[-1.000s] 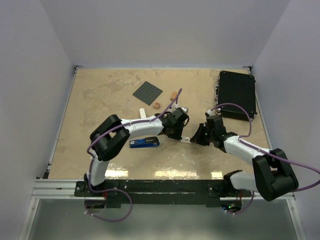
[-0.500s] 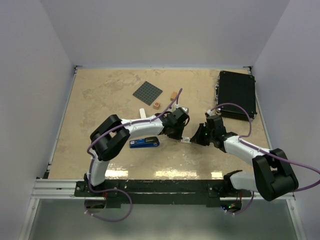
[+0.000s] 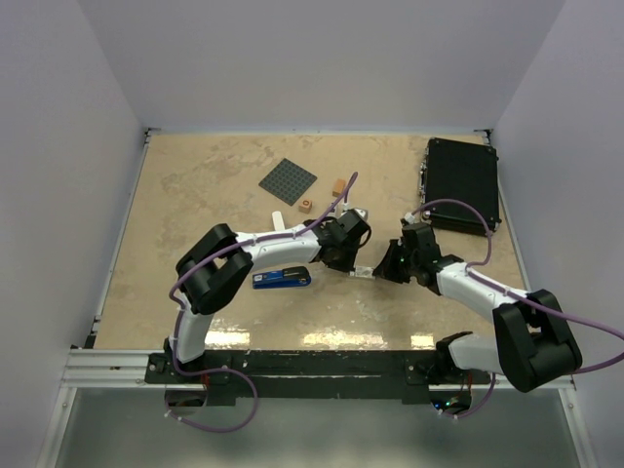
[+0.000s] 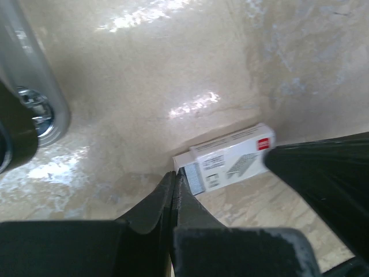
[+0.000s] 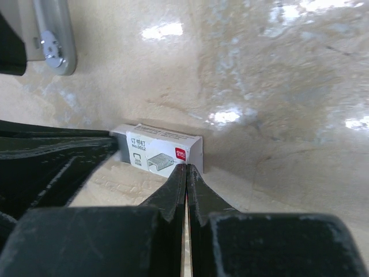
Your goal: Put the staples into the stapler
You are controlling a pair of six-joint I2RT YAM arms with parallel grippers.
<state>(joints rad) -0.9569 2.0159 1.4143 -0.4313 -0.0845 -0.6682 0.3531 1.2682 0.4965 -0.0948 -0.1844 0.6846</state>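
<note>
The staples box (image 3: 363, 274) is a small white sleeve with dark print, lying flat on the table between both grippers. It shows in the left wrist view (image 4: 233, 156) and the right wrist view (image 5: 161, 151). Its grey tray (image 4: 194, 178) sticks out a little at one end. My left gripper (image 3: 349, 265) is shut, its tips (image 4: 174, 174) against that grey tray end. My right gripper (image 3: 381, 272) is shut, its tips (image 5: 186, 167) touching the box's other end. A blue stapler (image 3: 282, 279) lies left of the box, under the left arm.
A silver metal piece (image 3: 358, 213) lies just behind the left gripper and shows in the wrist views (image 4: 40, 98) (image 5: 55, 34). A black case (image 3: 462, 183) sits at the back right. A dark grey plate (image 3: 289, 181) and two orange blocks (image 3: 339, 185) (image 3: 306, 205) lie behind.
Almost nothing. Both grippers stay shut at the two ends of the staples box, and the box has hardly shifted.
</note>
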